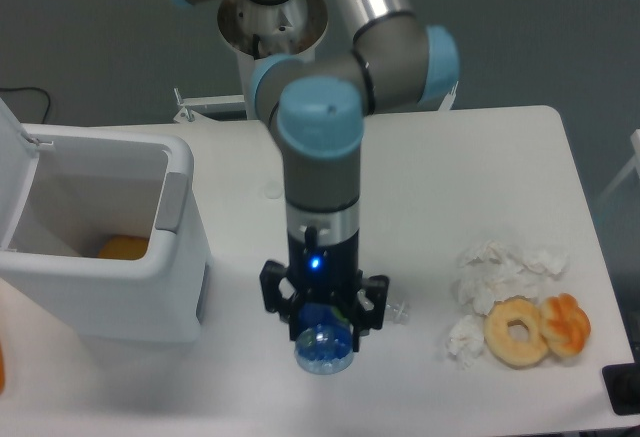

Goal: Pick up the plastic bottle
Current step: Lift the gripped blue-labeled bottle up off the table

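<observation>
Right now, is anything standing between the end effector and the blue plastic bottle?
No. The end effector already has the blue plastic bottle between its fingers, directly beneath the wrist. Nothing visible sits between them; the clear crushed bottle lies behind, mostly hidden.

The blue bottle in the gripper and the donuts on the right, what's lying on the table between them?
In the camera view, crumpled white tissues and the tip of a clear crushed bottle lie between the blue bottle and the donuts.
</observation>
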